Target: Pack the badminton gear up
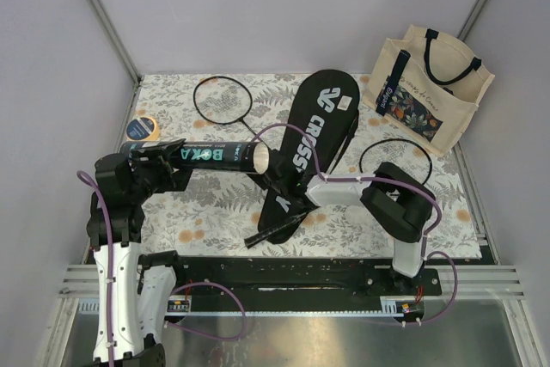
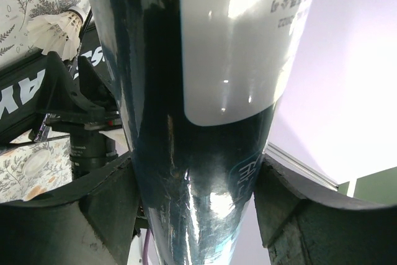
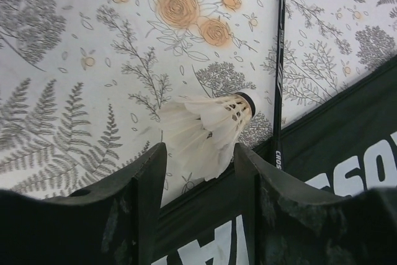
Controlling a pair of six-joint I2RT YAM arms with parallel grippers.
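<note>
Tube [image 1: 206, 154], black with teal lettering, hangs level over the desk's [image 1: 215, 204] left half in the overhead view, open end facing the right hand [image 1: 277, 180]. The bag [image 1: 322, 118] lies mid-desk.

Left wrist view: the left hand [image 2: 198, 178] pinches the tube.

Right wrist view: the right hand is closing on a shuttlecock's feathers, above the bag's edge.

We see the right gripper [image 3: 200, 150] with its two dark fingers [image 3: 149, 190] on either side of a white feather shuttlecock [image 3: 205, 128], the feathers not yet gripped and the black-banded cork tip pointing up and to the right. Behind it we find a pale floral tablecloth [image 3: 74, 60]. A thin black racket shaft [image 3: 280, 60] runs down from the top edge to a black bag [image 3: 347, 128] with white lettering at our lower right.
</note>
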